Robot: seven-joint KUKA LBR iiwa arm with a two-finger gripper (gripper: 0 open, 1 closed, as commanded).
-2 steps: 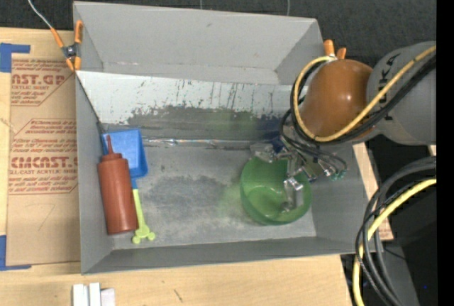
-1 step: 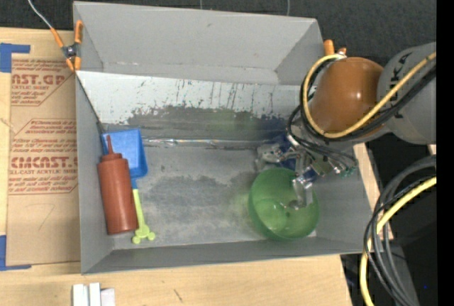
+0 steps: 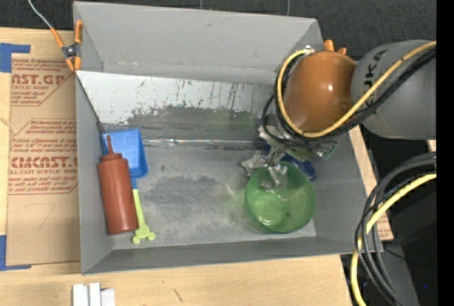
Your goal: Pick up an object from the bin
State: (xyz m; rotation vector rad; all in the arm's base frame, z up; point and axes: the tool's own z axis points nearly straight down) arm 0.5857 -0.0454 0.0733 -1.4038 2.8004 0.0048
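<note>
Green translucent bowl [image 3: 284, 209]: lies near right in bin [image 3: 191, 35], directly under gripper [image 3: 272, 168]. Likely light, stiff, slick plastic; best pinched at the thin rim. Cannot tell whether gripper is apart or together.

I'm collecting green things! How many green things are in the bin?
2. A round green bowl sits at the right of the bin, and a thin yellow-green stick lies at the left beside the brown bottle. The arm may hide more.

Bottle [image 3: 117, 192] left in the bin [image 3: 198, 187], bowl [image 3: 281, 206] right
</note>
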